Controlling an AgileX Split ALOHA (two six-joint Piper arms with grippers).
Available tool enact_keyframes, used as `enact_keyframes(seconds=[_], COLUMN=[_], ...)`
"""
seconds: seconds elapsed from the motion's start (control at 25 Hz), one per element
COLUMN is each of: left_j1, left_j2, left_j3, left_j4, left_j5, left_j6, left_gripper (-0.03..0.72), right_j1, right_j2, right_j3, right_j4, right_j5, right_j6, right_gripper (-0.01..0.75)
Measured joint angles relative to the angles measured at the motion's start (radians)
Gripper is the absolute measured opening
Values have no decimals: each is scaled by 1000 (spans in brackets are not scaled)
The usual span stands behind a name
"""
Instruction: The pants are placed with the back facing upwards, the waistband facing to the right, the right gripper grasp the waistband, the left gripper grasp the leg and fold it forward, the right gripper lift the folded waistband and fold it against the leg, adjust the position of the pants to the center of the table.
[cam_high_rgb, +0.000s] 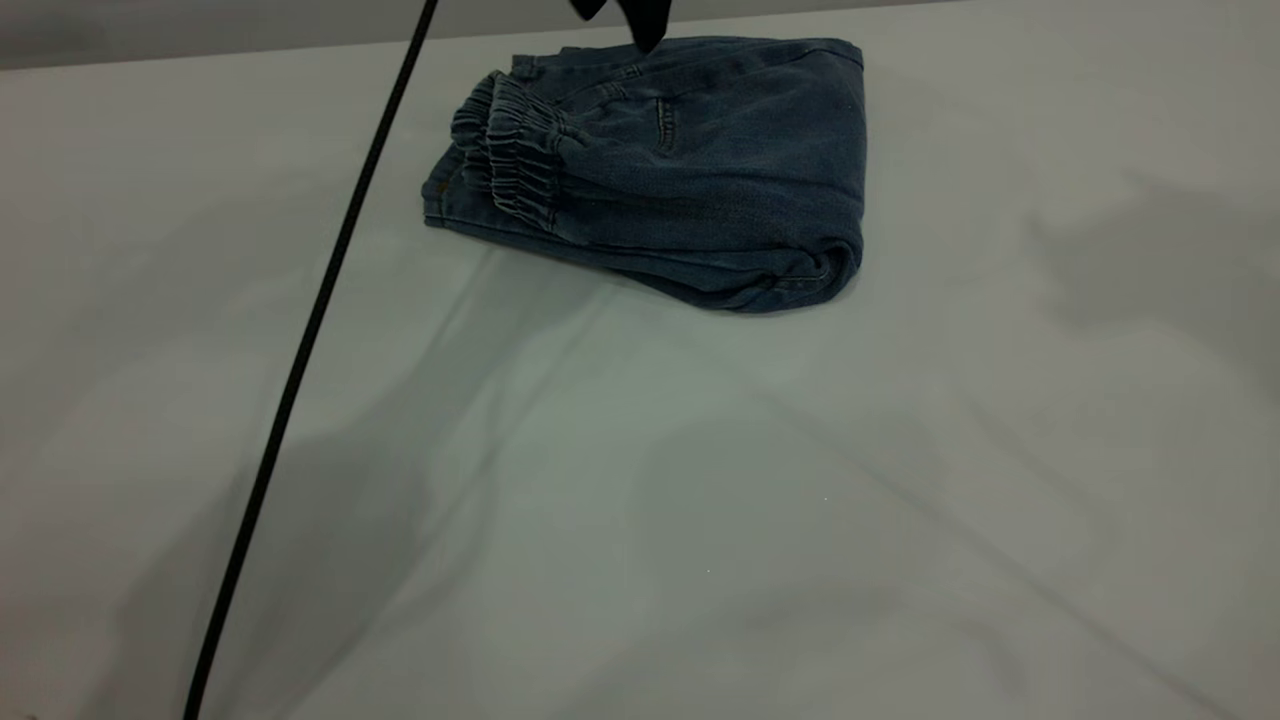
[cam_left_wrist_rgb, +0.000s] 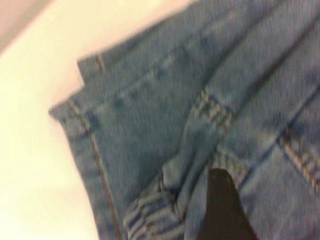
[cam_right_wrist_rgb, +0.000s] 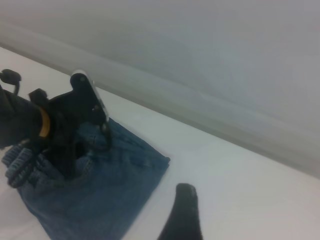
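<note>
The pants (cam_high_rgb: 700, 170) lie folded into a compact denim bundle at the far middle of the table (cam_high_rgb: 700, 500). Their elastic waistband (cam_high_rgb: 510, 150) is gathered at the bundle's left end, and the plain leg hems show there too. My left gripper (cam_high_rgb: 618, 25) hangs over the bundle's far edge with its two black tips apart. Its wrist view shows one finger (cam_left_wrist_rgb: 220, 210) just above the denim (cam_left_wrist_rgb: 150, 115) by a belt loop. The right wrist view shows that left gripper (cam_right_wrist_rgb: 85, 157) over the pants (cam_right_wrist_rgb: 100, 200). My right gripper (cam_right_wrist_rgb: 225, 225) hovers off to the side over bare table, one finger (cam_right_wrist_rgb: 182, 215) showing, nothing held.
A black cable (cam_high_rgb: 300, 370) slants across the left part of the table from the top down to the near edge. The table's far edge (cam_high_rgb: 200, 50) runs just behind the pants. Bare surface stretches in front of and to the right of the bundle.
</note>
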Motion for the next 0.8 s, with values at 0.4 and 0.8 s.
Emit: enact_keyframes(seconds=[0.4, 0.8], left_j1=[0, 0], left_j2=[101, 140], left_j3=[-1, -2], left_j4=[1, 5], left_j5=[-102, -30], left_j6=[-40, -40], left_gripper=[416, 416], right_j1=[0, 0], right_j2=[0, 0], right_j3=[0, 0], right_j4=[2, 2], right_j5=[0, 0], right_j6=[0, 1], right_gripper=[559, 559])
